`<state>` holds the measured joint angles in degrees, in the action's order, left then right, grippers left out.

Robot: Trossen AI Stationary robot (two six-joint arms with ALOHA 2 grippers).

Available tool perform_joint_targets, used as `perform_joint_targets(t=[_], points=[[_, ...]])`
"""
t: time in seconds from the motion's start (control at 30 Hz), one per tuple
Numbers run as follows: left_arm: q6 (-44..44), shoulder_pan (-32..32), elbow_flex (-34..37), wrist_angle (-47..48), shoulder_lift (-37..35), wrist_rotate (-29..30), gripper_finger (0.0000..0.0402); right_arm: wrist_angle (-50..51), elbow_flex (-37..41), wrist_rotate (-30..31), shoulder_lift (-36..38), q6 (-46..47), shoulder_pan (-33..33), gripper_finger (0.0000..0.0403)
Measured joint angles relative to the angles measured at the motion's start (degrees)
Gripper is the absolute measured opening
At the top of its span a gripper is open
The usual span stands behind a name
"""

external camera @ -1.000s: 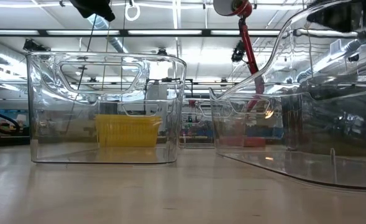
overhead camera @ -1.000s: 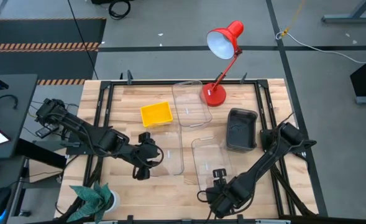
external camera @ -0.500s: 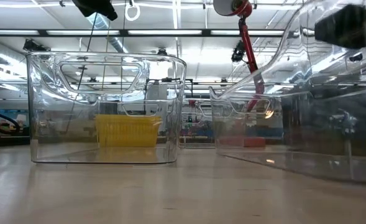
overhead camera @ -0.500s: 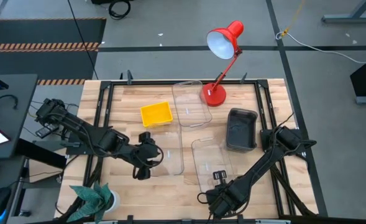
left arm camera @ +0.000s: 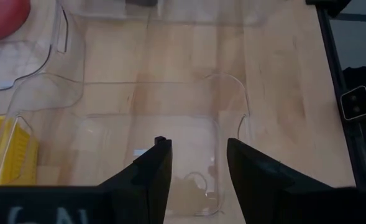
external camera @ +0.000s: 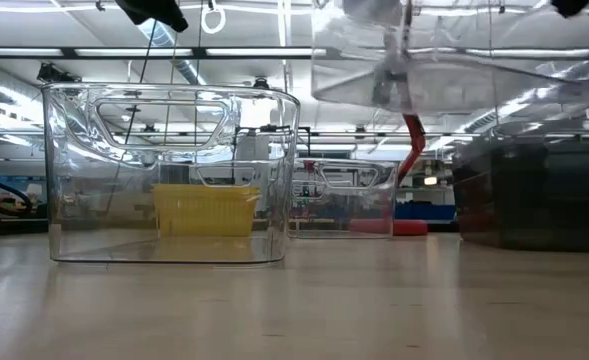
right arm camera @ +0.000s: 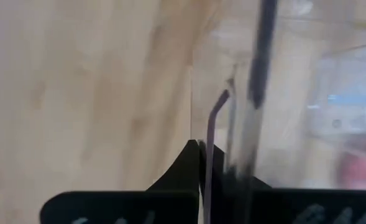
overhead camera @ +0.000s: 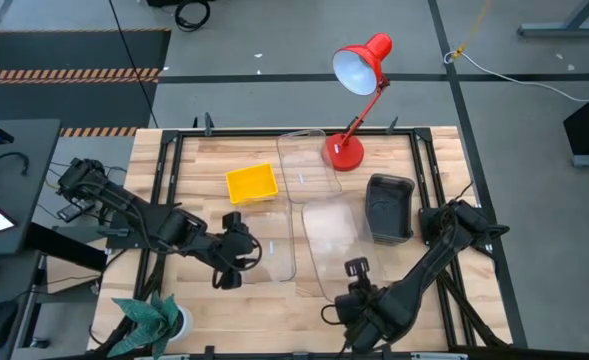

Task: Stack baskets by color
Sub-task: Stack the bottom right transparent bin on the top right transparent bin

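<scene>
Right gripper (overhead camera: 355,268) jaws pinch 1 clear basket (overhead camera: 329,235) rim, lifted off the surface (overhead camera: 194,165) near its front edge; grey basket (overhead camera: 388,207) beside.

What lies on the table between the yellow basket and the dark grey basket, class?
In the high view, a clear basket lies between the yellow basket and the dark grey basket, beside the red lamp's base.

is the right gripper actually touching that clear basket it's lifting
Touching. The right wrist view shows the right gripper shut on the clear basket wall; the low view shows that basket off the table.
</scene>
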<state>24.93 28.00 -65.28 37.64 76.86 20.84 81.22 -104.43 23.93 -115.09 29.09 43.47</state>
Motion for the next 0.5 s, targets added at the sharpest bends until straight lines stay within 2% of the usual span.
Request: perform_joint_targets(t=[0.23, 0.5], points=[[0.0, 0.0, 0.0, 0.1, 0.0, 0.5, 0.0160, 4.7, -1.8, 5.3, 0.6, -9.4, -5.5, 0.0002], [0.4, 0.2, 0.0, 0.9, 0.0, 0.6, 0.0160, 1.7, -1.8, 7.0, 5.0, -23.3, -16.2, 0.0002]])
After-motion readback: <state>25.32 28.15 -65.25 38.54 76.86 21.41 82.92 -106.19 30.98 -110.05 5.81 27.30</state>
